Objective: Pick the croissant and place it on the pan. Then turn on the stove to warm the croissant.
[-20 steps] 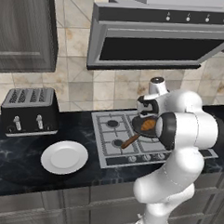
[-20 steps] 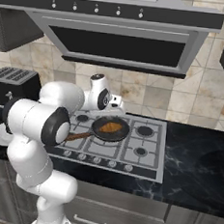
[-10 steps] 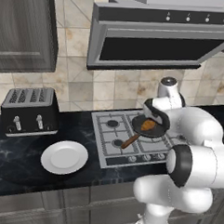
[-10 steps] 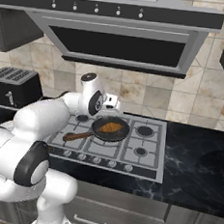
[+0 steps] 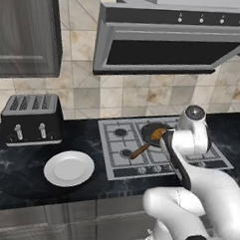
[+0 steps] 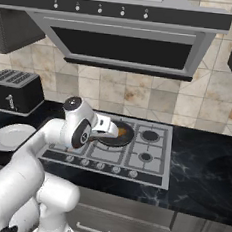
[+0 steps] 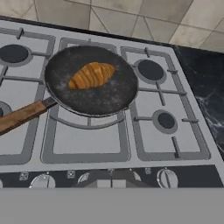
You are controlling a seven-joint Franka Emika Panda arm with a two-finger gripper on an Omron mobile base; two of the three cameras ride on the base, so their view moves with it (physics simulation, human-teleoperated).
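The croissant [image 7: 92, 75] lies golden-brown inside the dark round pan [image 7: 105, 96], whose wooden handle [image 7: 22, 116] points toward the stove's front left. The pan [image 5: 150, 132] sits on a burner of the silver stove [image 5: 116, 161], with the croissant [image 5: 159, 133] showing beside my wrist. My gripper [image 7: 110, 178] is shut and empty, hovering over the burner grate, at the pan's near rim. From the right, the gripper [image 6: 108, 128] hangs at the pan's [image 6: 120, 138] near-left rim, above the stove [image 6: 151, 159].
A white plate [image 5: 68, 168] lies on the dark counter left of the stove, and a black toaster [image 5: 32, 118] stands behind it. A range hood [image 5: 171, 40] overhangs the cooktop. Round knobs [image 7: 167, 177] line the stove's front edge.
The arm has folded down, its elbow dropping low in front of the counter. The hand has drawn back from over the pan toward the stove's front. The croissant stays in the pan.
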